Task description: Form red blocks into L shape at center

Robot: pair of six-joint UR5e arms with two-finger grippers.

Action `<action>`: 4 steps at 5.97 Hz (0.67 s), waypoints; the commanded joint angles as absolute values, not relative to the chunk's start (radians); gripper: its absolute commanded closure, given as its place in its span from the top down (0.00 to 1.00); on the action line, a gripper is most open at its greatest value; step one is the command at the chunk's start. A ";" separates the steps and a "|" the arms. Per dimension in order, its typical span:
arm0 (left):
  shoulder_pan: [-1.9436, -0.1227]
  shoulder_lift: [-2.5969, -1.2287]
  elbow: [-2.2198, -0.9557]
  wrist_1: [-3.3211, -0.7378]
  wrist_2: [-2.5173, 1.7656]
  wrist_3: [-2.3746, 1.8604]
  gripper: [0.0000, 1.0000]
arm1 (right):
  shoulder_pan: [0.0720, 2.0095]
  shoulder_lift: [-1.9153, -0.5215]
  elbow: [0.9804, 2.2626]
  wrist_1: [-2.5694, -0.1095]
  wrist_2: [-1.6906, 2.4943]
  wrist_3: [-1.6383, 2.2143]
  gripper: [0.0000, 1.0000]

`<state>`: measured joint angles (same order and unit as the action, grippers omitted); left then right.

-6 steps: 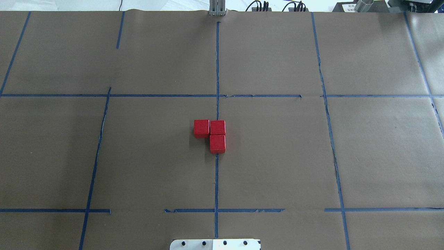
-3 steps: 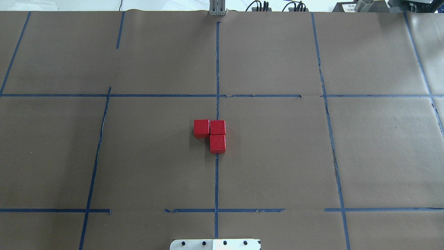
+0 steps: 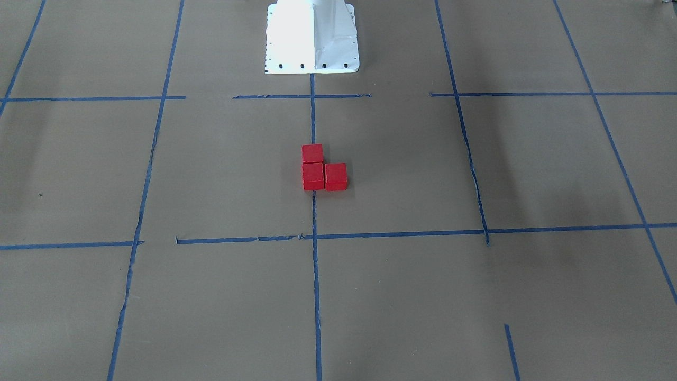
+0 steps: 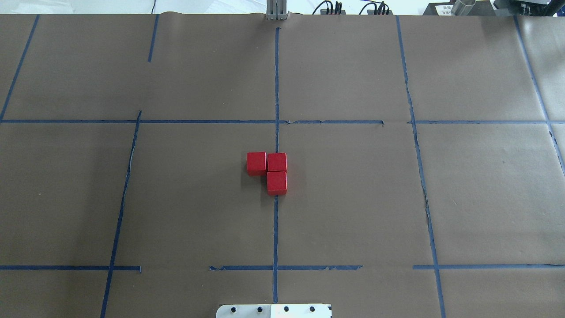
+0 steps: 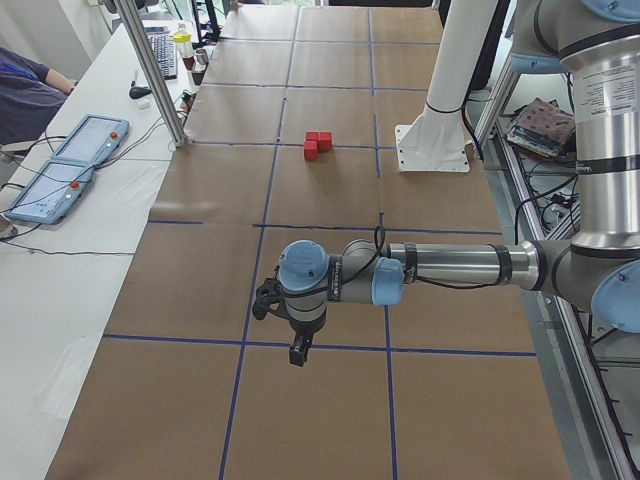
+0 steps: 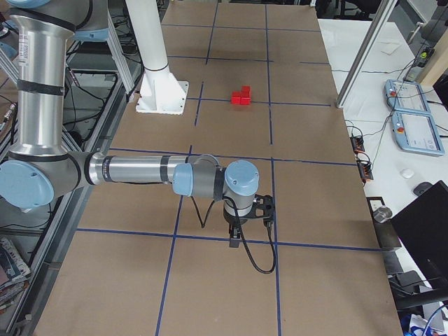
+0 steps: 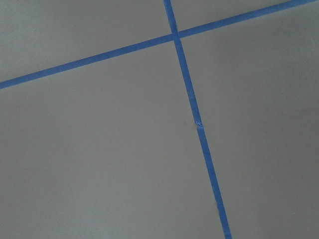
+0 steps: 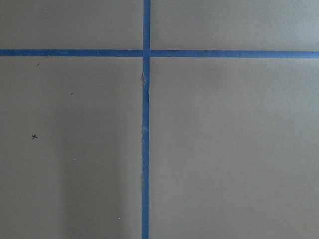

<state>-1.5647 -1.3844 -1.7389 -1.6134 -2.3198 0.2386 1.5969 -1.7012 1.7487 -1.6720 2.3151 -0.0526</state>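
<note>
Nothing has shifted since a moment ago. The red blocks [image 4: 277, 163] sit as before, three touching cubes in an L, straight out in front of the white robot base [image 4: 273, 311]. They lie inside the center [image 4: 344, 194] square, two of them on the blue tape line [image 4: 275, 229] that runs out from the base. The left gripper [image 5: 266, 300] hangs high over the paper well off to the base's left, and the right gripper [image 6: 264, 207] well off to its right. From these side views I can't tell whether either one is spread or pressed together.
</note>
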 commanded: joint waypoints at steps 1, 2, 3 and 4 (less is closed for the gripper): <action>-1.565 -1.384 -1.736 -1.614 -2.321 0.238 1.00 | 1.597 -1.701 1.750 -1.672 2.315 -0.054 1.00; -1.565 -1.382 -1.736 -1.614 -2.321 0.238 1.00 | 1.597 -1.698 1.756 -1.672 2.318 -0.051 1.00; -1.565 -1.382 -1.736 -1.614 -2.321 0.236 1.00 | 1.597 -1.698 1.758 -1.672 2.316 -0.051 1.00; -1.565 -1.382 -1.736 -1.614 -2.321 0.235 1.00 | 1.597 -1.697 1.759 -1.672 2.316 -0.051 1.00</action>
<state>-1.5647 -1.3823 -1.7365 -1.6137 -2.3209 0.2362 1.5969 -1.6978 1.7577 -1.6720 2.3165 -0.0508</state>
